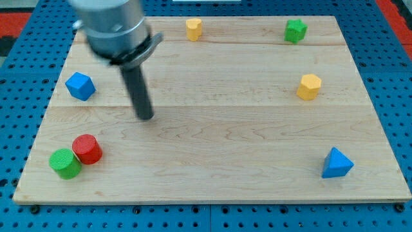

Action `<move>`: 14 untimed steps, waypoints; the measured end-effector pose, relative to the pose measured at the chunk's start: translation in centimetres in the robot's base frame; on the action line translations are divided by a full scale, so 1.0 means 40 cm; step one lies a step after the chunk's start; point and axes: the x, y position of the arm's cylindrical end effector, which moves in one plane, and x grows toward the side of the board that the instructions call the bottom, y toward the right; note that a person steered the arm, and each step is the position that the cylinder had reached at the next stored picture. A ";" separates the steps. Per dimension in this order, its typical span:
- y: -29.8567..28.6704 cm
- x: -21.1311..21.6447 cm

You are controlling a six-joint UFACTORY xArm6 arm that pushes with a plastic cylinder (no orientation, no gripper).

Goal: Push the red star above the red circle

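In the camera view, the wooden worktop [212,167] is lying on a blue pegboard surface [393,84]. The arm is coming down from the view's top left, and my tip [146,116] is resting on the worktop left of centre. This arm is carrying no fingers, only the straight dark rod, so there is nothing apart or together to report.

The red circle [87,149] is sitting near the view's bottom-left corner, touching the green circle [65,163], which is lying just below and to its left. My tip is standing above and to the right of this pair, clearly apart from both. The blue cube [80,86] is sitting near the left edge, to the left of the tip and slightly higher in the view.

No red star is showing anywhere in this view, and I cannot tell where it is.

Along the top edge, a yellow block [194,29] is sitting near the middle and a green star [295,30] towards the right. A yellow hexagon [309,87] is sitting at the right side, and a blue triangle [337,163] is lying near the bottom-right corner.
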 end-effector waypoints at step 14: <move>0.001 -0.287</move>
